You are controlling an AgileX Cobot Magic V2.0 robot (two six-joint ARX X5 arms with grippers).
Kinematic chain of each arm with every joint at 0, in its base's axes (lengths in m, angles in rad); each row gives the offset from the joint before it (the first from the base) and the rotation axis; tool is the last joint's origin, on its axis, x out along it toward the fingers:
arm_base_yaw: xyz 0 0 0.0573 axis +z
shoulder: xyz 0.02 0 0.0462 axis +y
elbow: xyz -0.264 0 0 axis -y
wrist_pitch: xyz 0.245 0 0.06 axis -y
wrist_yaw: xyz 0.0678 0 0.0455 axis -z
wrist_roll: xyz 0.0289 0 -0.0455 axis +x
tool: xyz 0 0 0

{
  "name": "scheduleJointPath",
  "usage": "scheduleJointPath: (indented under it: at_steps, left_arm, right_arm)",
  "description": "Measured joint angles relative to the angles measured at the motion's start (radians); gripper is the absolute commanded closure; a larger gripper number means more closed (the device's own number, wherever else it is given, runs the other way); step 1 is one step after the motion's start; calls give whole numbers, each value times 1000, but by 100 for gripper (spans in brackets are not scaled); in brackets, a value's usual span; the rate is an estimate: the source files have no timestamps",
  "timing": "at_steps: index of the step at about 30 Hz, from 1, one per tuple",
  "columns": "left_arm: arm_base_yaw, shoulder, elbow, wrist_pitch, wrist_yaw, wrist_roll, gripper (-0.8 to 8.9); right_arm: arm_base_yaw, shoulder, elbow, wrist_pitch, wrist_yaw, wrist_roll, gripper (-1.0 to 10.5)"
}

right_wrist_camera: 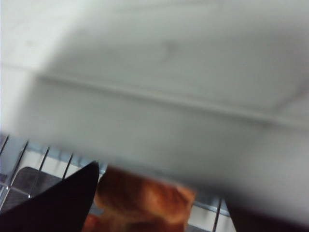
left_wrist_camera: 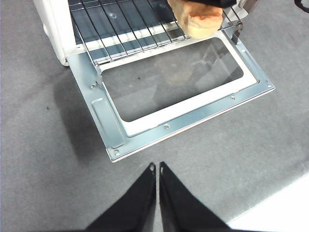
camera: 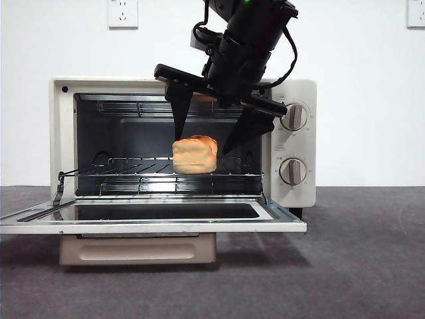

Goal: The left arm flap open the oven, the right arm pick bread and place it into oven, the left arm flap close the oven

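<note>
Bread: the bread point(camera: 195, 154) is a golden-brown, lumpy loaf with a paler orange lower part; it sits on the wire rack point(camera: 133, 166) inside the oven point(camera: 292, 143), toward the knob side of the cavity and near the rack's front edge.
Oven: cream-white box with its door point(camera: 153, 216) dropped flat in front, glass pane facing up; a beige bar handle point(camera: 136, 250) hangs below the door's front edge.
Right gripper: the right gripper point(camera: 207, 141) hangs in front of the oven's opening, above the bread, its jaws spread wide, one tip on either side of the loaf (neither visibly touching it); it grips nothing.
Left gripper: the left gripper point(left_wrist_camera: 156, 167) waits over the table in front of the open door, its two jaws pressed together with nothing between them.
Surface: the table point(camera: 358, 266) is covered in a plain dark grey, slightly textured mat.
Room: a white wall point(camera: 358, 100) stands behind the oven, with wall sockets point(camera: 123, 12) high up.
Counts: one loaf, one oven, two round knobs point(camera: 293, 117), two sockets (the second cut off at the picture's edge), two grippers.
</note>
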Motion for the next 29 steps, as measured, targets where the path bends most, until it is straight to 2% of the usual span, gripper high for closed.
scheduleJointPath:
  at_steps: [9,12,18,25,29]
  left_arm:
    - [0,0,-5,53,0,-5,799]
    - [0,2,-23,95,0,-19,799]
    - [10,46,-101,200,1,-47,800]
    - [84,156,-200,425,141,-132,800]
    - [142,241,-212,505,153,-162,800]
  right_arm:
    - [55,-121,0,-93,-1,-28,549]
    - [85,-172,0,-146,-1,-64,549]
    - [137,-319,0,-274,-1,-183,549]
    - [150,-498,0,-457,-3,-282,549]
    - [149,-584,-6,-511,2,-310,549]
